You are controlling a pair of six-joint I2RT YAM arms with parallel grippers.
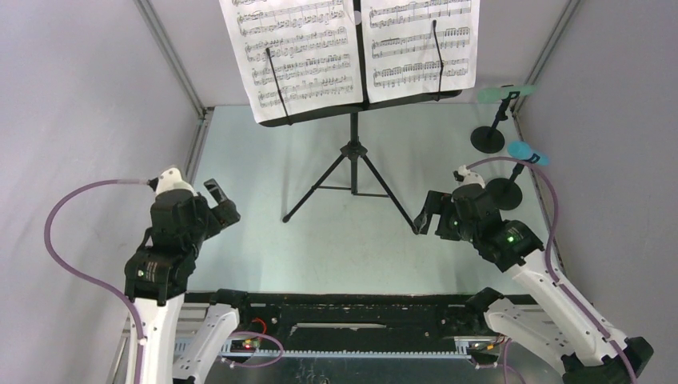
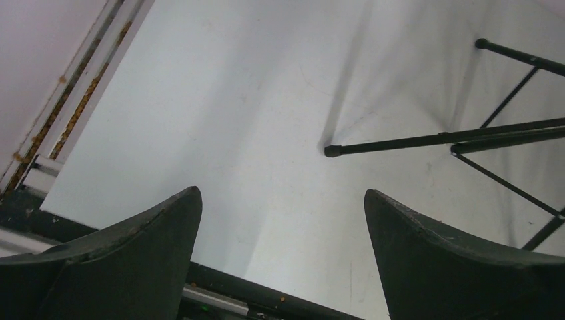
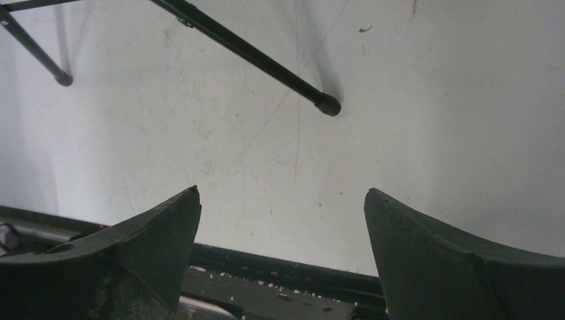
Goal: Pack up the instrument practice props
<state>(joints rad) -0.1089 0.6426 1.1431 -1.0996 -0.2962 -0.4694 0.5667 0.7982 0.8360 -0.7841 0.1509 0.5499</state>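
Note:
A black tripod music rack point(image 1: 353, 152) stands mid-table; its legs show in the left wrist view point(image 2: 440, 139) and the right wrist view point(image 3: 266, 63). Two white sheet-music pages point(image 1: 294, 54) rest on its desk under black wire clips. At the right, a mint-green toy microphone point(image 1: 507, 92) sits on a black round-based holder point(image 1: 488, 139), and a blue toy microphone point(image 1: 528, 152) sits on another holder point(image 1: 504, 193). My left gripper point(image 1: 222, 202) point(image 2: 282, 200) is open and empty at the left. My right gripper point(image 1: 425, 216) point(image 3: 282, 197) is open and empty, close to the tripod's right foot.
Grey walls enclose the table on the left, right and back. A black rail point(image 1: 352, 308) runs along the near edge between the arm bases. Purple cables point(image 1: 72, 240) loop from both wrists.

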